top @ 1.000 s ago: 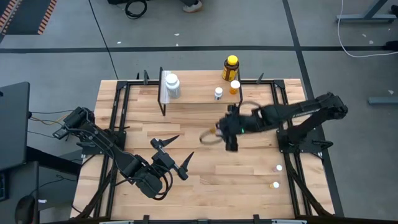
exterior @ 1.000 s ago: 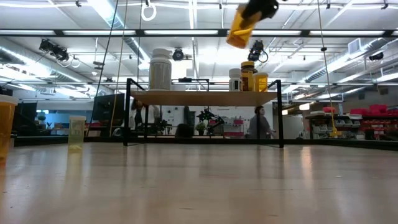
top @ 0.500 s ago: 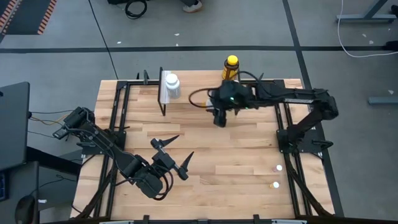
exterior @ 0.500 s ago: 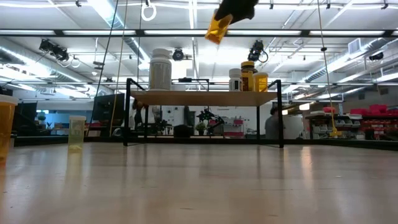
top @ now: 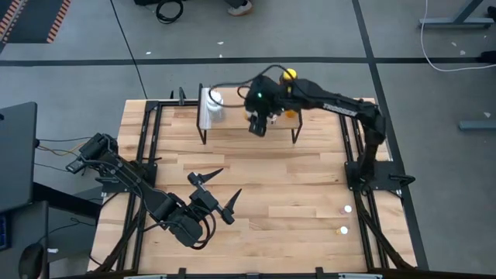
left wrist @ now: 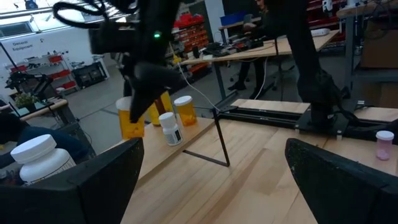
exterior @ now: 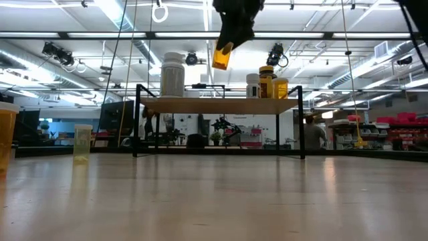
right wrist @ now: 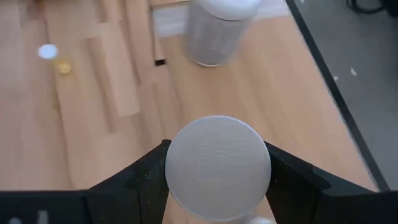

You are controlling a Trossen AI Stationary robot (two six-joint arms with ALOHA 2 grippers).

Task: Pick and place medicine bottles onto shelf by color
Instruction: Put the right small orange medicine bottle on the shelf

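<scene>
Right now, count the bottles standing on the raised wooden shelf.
4: large white bottle near one end; small white bottle, yellow-capped amber bottle, small orange bottle clustered near the other. Others may be hidden.

right arm (top: 258,122) swung over shelf (top: 240,116) (orange bottle (exterior: 223,55) aloft)

A large light wooden tabletop (top: 256,178) sits on a grey concrete floor (top: 93,46), with black cables (top: 167,9) lying on the floor beyond it. Across the room, a person (exterior: 311,132) stands among workbenches under bright ceiling lights (exterior: 114,13).
</scene>
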